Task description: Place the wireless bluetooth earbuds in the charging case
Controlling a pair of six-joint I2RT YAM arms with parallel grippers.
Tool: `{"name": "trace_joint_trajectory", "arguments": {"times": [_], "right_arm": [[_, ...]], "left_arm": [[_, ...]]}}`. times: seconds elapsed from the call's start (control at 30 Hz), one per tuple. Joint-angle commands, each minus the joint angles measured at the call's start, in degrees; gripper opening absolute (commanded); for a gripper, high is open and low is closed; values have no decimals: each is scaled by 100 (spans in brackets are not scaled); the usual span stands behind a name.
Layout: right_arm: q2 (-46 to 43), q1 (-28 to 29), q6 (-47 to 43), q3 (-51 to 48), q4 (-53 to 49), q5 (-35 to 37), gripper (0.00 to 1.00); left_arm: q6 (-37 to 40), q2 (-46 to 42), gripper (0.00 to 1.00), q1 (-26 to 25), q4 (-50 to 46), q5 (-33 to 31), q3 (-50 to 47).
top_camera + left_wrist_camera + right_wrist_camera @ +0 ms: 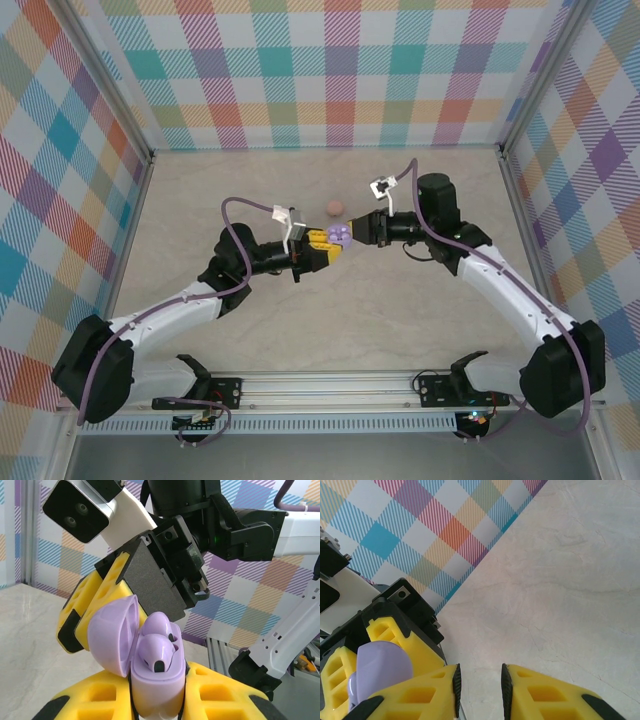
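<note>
The purple charging case [157,682] stands upright between my left gripper's yellow fingers [220,695], with its lid [112,630] swung open to the left. Two purple wireless bluetooth earbuds [156,652] sit in its wells. My left gripper [322,243] is shut on the case [343,235], held above the middle of the table. My right gripper [362,230] meets it from the right. In the right wrist view its jaws [479,687] stand a little apart with nothing between them, and the purple lid [380,667] lies just to their left.
A small round pink thing [334,207] lies on the beige table [400,330], just behind the two grippers. Checked walls close in the back and both sides. The metal rail [330,385] with the arm bases runs along the near edge.
</note>
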Motion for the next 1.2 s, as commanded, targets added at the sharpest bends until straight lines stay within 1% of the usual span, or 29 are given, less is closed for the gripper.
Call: {"name": "trace_joint_trajectory", "arguments": {"times": [0.0, 0.33, 0.67, 0.8, 0.9, 0.97, 1.17], "right_arm": [[-331, 41, -3, -82, 380, -284, 31], [-596, 41, 29, -288, 688, -289, 32], [-675, 41, 118, -420, 996, -310, 32], [-697, 41, -76, -316, 608, 40, 31], [-758, 41, -94, -364, 691, 8, 32], [-768, 41, -147, -319, 557, 128, 31], [-566, 24, -315, -81, -177, 925, 32]], "left_arm": [[-66, 106, 20, -49, 103, -58, 113], [-99, 166, 20, -45, 25, -143, 110], [-143, 221, 20, -49, -64, -6, 183], [-109, 113, 19, -46, -121, -2, 209], [-6, 63, 19, -45, -385, 62, 317], [8, 34, 19, -47, -398, 76, 316], [85, -134, 18, -45, -521, 31, 365]]}}
